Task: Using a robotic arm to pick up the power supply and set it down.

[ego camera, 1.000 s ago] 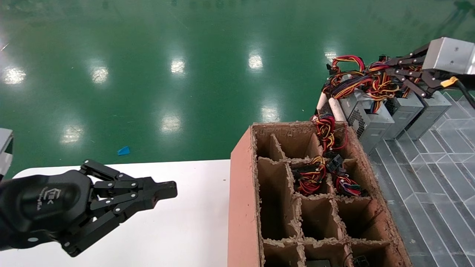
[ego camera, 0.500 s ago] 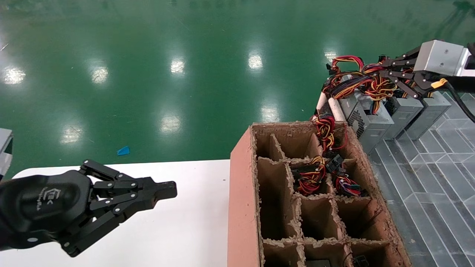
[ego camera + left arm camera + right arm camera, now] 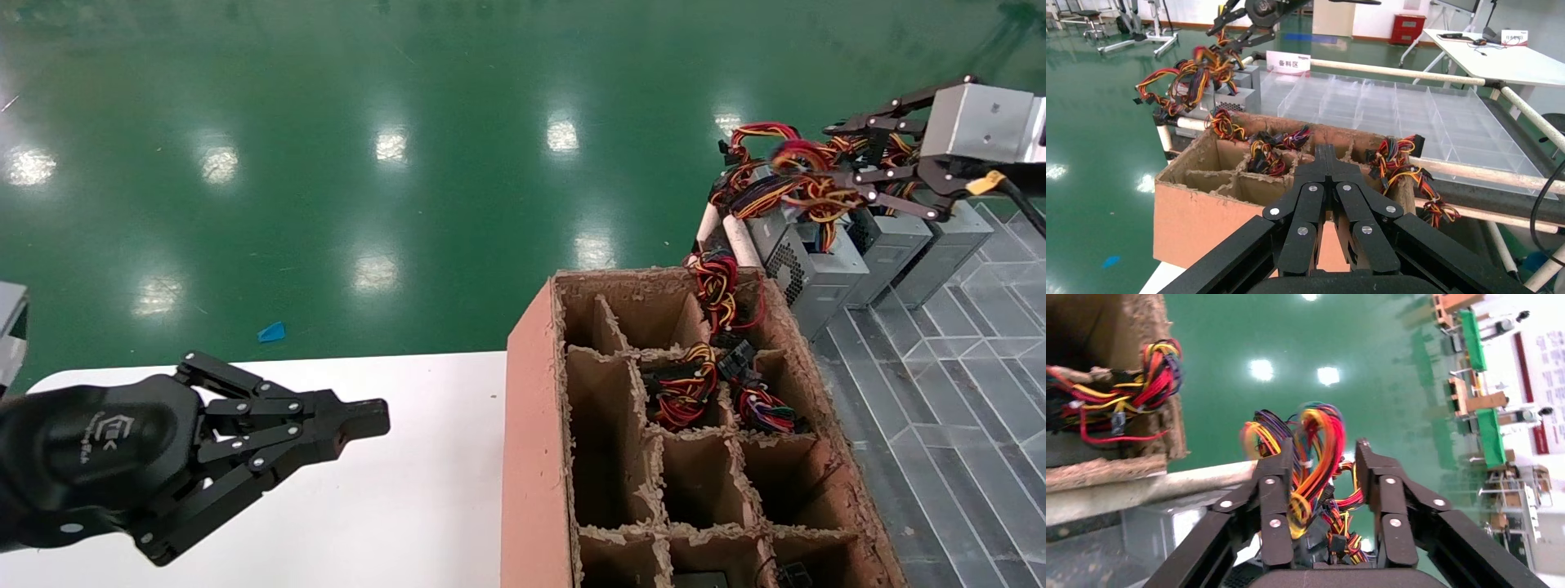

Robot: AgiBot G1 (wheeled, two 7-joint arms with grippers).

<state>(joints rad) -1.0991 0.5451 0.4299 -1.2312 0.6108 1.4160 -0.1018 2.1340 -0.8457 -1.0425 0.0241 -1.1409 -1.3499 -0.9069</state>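
The power supply [image 3: 809,269], a small grey metal box with a dotted vent grille, stands on the rack at the far right, its red-yellow-orange-black wire bundle [image 3: 776,175] rising above it. The robotic arm's right gripper [image 3: 829,155], with a silver block and yellow tag at the wrist, hovers over that bundle. It is open, with wire loops [image 3: 1315,453] between its spread fingers [image 3: 1275,490]. The box's body is mostly hidden in the right wrist view. My left gripper [image 3: 364,418] is shut and empty over the white table [image 3: 409,506], its tips [image 3: 1324,156] pointing at the carton.
A brown cardboard carton [image 3: 531,425] with divider cells stands between table and rack; some cells hold wire bundles [image 3: 686,384]. Two more grey boxes [image 3: 891,241] [image 3: 948,245] stand beside the power supply. A clear divided tray [image 3: 964,392] covers the rack. Green floor lies beyond.
The right gripper's fingers have spread apart around the wire bundle, and the wires have shifted a little. The left arm has not moved.
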